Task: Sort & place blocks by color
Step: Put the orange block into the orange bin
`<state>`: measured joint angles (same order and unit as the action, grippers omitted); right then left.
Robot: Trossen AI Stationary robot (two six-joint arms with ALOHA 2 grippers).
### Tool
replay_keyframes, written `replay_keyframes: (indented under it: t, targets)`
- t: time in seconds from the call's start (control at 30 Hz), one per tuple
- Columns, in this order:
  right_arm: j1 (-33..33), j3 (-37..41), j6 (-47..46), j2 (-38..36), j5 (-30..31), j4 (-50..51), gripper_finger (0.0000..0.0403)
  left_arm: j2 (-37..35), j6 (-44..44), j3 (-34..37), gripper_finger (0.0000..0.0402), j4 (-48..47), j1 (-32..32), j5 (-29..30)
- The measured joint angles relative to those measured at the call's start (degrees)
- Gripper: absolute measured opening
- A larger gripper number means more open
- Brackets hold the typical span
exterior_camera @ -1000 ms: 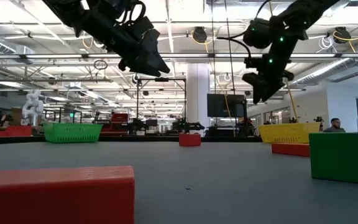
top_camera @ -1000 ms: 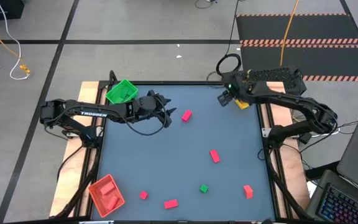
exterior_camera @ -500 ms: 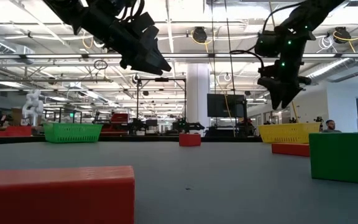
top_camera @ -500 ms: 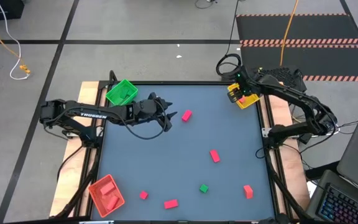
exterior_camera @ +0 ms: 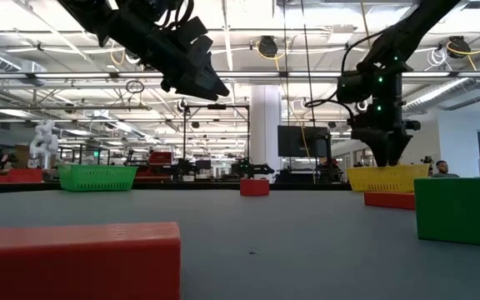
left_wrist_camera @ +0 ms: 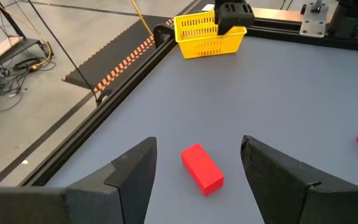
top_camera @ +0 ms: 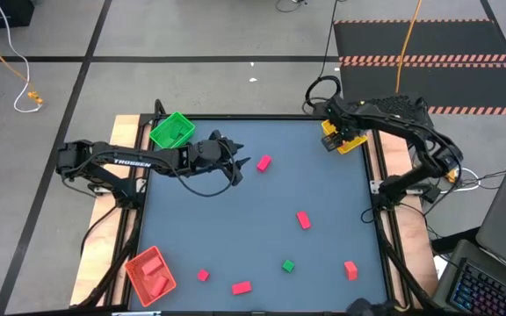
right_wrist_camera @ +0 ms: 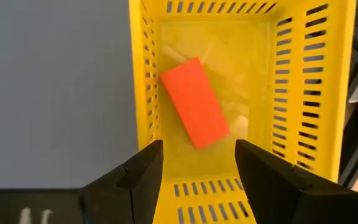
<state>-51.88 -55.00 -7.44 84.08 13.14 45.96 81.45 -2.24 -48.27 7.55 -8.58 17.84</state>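
Lying nearest the low camera, a red bar block (exterior_camera: pixel 77 260) fills the front left of that view, and a green cube (exterior_camera: pixel 457 210) stands at the front right. From above, these sit along the table's near edge with others: a small red block (top_camera: pixel 203 276), the red bar, the green cube and an orange block (top_camera: pixel 350 269). At the near left corner the red tray (top_camera: pixel 151 273) holds 2 red pieces. A pink-red block (top_camera: pixel 303 219) lies alone in the middle of the dark table (top_camera: pixel 323 193).

Farther back, the left gripper (top_camera: pixel 238 163) hangs above the table with its fingers apart and holding nothing. Its wrist view shows a red block (left_wrist_camera: pixel 202 168) on the surface between and just beyond the 2 dark fingers (left_wrist_camera: pixel 131 178), not touched by them. The green tray (top_camera: pixel 172 129) sits at the far left corner, behind that arm.

At the far right corner the right gripper (top_camera: pixel 335 133) hovers directly over the yellow tray (top_camera: pixel 351 145). Its fingers (right_wrist_camera: pixel 135 176) stand apart and empty. Below them, 1 salmon-orange block (right_wrist_camera: pixel 194 102) lies tilted on the floor of the tray, clear of both fingers. In the low view this gripper points straight down just above the tray's rim.
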Motion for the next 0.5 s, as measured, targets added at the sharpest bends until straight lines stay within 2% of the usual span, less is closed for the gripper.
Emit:
replay_keyframes:
  t: [0.13, 0.27, 0.5]
  targets:
    - [-1.0, 0.0, 0.2, 1.9, -0.1, 0.0, 0.0196, 0.0, 0.1, 0.0, 0.0234, 0.0, 0.0, 0.0]
    - [-2.4, 0.0, 0.7, 3.0, -3.0, -0.3, 0.0196, 0.0, 0.1, 0.0, 0.0234, -0.1, 0.0, 0.0]
    - [-4.5, 0.0, 2.5, 3.4, -3.0, -1.1, 0.0196, 0.0, 0.5, 0.0, 0.0234, -0.4, 0.0, 0.0]
